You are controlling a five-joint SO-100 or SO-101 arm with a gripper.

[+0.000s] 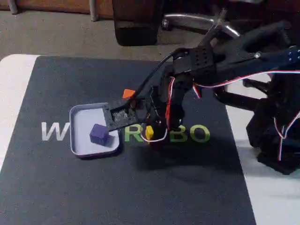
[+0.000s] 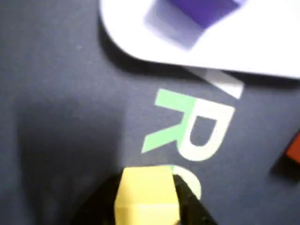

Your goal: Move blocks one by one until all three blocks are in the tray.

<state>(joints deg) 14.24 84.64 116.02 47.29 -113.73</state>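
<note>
In the fixed view we see the black arm [image 1: 211, 61] reaching in from the right of the frame, its pincer [image 1: 150, 133] lowered near the middle of the dark mat [image 1: 140, 187] and closed around the yellow block [image 1: 149, 133]. The wrist view confirms the hold: at the bottom centre the yellow block [image 2: 147, 194] sits squeezed between the two dark fingers [image 2: 96, 201], above the green and white lettering [image 2: 192, 126] printed on the mat. The tray [image 1: 77, 140] lies left of centre in the fixed view, just beside the pincer, with the purple block [image 1: 99, 133] resting inside it; we find the same tray [image 2: 262, 47] and purple block [image 2: 201, 9] along the top edge of the wrist view. The orange block [image 1: 128, 93] sits on the mat behind the pincer, near the tray's upper right corner, outside the rim. The mat covers a white surface [image 1: 14, 84].
</note>
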